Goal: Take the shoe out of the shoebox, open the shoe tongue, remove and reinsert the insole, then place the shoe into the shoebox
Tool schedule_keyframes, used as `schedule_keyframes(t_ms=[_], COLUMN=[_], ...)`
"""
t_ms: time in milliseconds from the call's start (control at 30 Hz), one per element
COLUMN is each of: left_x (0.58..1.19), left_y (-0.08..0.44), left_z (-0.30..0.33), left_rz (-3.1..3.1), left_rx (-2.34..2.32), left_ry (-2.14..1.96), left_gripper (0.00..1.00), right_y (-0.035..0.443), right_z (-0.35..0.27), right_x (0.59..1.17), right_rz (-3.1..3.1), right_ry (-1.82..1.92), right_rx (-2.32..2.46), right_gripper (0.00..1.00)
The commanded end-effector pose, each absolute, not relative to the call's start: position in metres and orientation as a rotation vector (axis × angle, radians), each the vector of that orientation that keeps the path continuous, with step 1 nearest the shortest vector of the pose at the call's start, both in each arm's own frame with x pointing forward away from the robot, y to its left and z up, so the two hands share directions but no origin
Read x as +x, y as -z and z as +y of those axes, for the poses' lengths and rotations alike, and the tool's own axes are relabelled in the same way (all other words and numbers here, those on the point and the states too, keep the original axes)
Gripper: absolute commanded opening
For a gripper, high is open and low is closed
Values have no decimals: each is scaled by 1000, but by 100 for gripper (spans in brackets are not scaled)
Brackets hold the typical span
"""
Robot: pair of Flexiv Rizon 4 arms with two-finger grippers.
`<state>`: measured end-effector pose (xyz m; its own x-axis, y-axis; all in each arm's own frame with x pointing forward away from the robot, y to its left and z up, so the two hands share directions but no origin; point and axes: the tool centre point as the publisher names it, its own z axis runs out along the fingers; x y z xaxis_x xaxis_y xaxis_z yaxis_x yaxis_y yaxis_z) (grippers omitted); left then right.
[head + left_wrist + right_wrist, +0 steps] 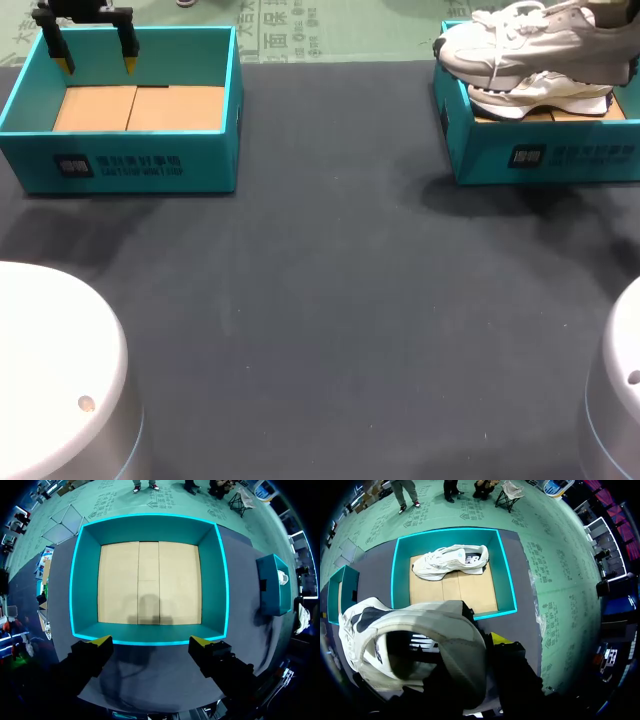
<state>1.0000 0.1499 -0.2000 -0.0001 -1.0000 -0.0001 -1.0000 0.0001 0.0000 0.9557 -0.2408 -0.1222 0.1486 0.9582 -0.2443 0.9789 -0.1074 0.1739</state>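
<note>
A white shoe point(530, 40) hangs just above the right teal shoebox point(540, 155), toe pointing toward the table's middle. In the right wrist view my right gripper point(487, 642) is shut on the heel collar of this shoe point(420, 650); one yellow fingertip point(500, 640) shows outside, the other is hidden inside the shoe. A second white shoe point(450, 562) lies sole down in the box point(505, 580) below. My left gripper point(95, 55) hangs open and empty over the left box.
The left teal shoebox point(140, 165) holds only its cardboard floor point(150, 580); my left gripper point(150, 642) hangs over the inside of it. Dark table point(330, 320) stretches between and in front of the two boxes.
</note>
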Motion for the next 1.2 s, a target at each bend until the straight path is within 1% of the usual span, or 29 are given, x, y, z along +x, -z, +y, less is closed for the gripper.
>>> schedule_keyframes(t_ms=[33,300,667,1033,1200], left_x=[1000,1000,1000,1000,1000], left_y=[200,200,200,200,200], left_z=[150,150,150,150,150], left_rz=[2222,2222,2222,2222,2222], left_rx=[-2221,-2221,-2221,-2221,-2221], left_ry=[0,0,0,0,0], left_gripper=[100,100,100,100,100], right_y=[121,130,160,192,203], right_z=[-236,-207,-136,-66,-53], right_x=[949,906,843,801,788], right_rz=[1838,1780,1782,1848,1862], right_ry=[116,98,51,68,86], right_rx=[2166,2196,2188,2136,2152], right_gripper=[0,0,0,0,0])
